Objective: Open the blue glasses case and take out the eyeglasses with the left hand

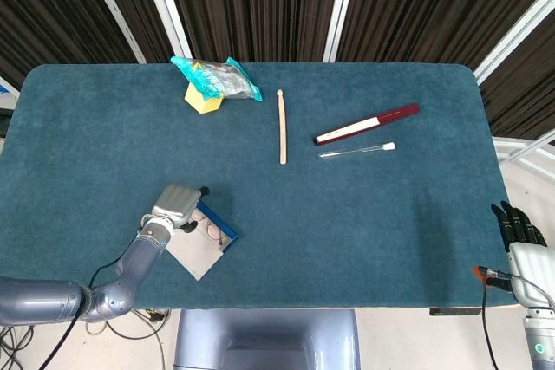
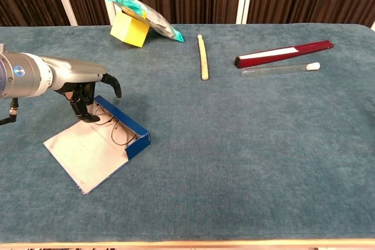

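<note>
Blue glasses case [image 2: 120, 126] lies open near the table's [image 1: 364, 240] front-left edge, pale lid flat, eyeglasses [image 2: 117, 131] inside. Thin wire frames look light, fragile and snaggy; best pinched at the bridge. Left hand [image 2: 85, 96] reaches in, fingertips down; its grasp I cannot tell.

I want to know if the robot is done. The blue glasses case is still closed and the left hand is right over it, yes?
Not quite. The blue glasses case is already open, its lid lying flat on the table, with the eyeglasses still inside. The chest view shows this. The left hand is indeed right over it.
</note>
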`<state>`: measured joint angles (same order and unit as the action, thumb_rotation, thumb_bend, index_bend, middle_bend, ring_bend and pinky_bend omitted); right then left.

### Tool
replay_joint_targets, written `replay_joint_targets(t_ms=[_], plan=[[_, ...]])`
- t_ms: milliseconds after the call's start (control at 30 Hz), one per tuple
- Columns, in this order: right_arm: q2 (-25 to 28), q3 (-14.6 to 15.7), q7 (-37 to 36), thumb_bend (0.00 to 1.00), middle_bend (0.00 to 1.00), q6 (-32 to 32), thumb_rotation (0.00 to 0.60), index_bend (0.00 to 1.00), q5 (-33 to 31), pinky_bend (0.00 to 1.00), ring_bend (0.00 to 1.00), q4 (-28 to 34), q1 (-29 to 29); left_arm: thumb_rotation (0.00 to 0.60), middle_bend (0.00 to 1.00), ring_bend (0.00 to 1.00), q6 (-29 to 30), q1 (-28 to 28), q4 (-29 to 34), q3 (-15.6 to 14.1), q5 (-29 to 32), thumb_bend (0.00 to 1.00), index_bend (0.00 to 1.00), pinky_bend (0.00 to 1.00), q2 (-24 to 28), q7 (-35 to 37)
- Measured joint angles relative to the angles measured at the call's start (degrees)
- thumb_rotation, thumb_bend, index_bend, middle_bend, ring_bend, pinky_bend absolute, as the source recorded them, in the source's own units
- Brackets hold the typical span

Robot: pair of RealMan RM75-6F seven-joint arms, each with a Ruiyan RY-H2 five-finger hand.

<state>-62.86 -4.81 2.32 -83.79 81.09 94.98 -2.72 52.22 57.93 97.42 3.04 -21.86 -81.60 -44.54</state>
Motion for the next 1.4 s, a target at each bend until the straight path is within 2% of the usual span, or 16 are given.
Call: replay_joint_targets(t_ms=[267, 667, 900, 1100, 1400], plan=[[-0.1, 0.1, 0.3, 0.18, 0.0, -0.3, 0.6, 0.0, 0.3, 0.18, 0.0, -0.1, 0.1, 0.6, 1.0, 0.91, 0.6, -0.9, 1.3, -2.1, 0.7, 0.31, 0.32, 0.95, 2.3, 0.5], [-0.2, 0.0, 0.5, 0.18, 0.0, -0.4, 0.6, 0.0, 0.3, 0.18, 0.0, -0.1, 0.1, 0.6, 1.0, 0.91, 1.0, -3.8, 4.4, -5.5, -2.5, 0.31, 0.35, 0.96, 5.8, 3.3], [-0.2, 0.1, 0.4, 0.18, 0.0, -0.4, 0.6, 0.0, 0.4, 0.18, 0.0, -0.1, 0.1, 0.6, 1.0, 0.94, 4.1, -6.3, 5.3, -4.0, -7.3, 0.28, 0.38, 0.98, 6.1, 8.4], [-0.1, 0.1, 0.1, 0.18, 0.0, -0.4, 0.6, 0.0, 0.4, 0.18, 0.0, -0.1, 0.1, 0.6, 1.0, 0.94, 9.7, -9.0, 5.1, -1.9, -13.9, 0.28, 0.42, 0.99, 3.1, 12.7], [0.0, 0.1, -0.2, 0.18, 0.0, -0.4, 0.6, 0.0, 0.5, 0.18, 0.0, -0.1, 0.1, 0.6, 1.0, 0.95, 12.0, -9.6, 2.5, -0.8, -15.1, 0.28, 0.45, 0.99, -3.1, 11.6]])
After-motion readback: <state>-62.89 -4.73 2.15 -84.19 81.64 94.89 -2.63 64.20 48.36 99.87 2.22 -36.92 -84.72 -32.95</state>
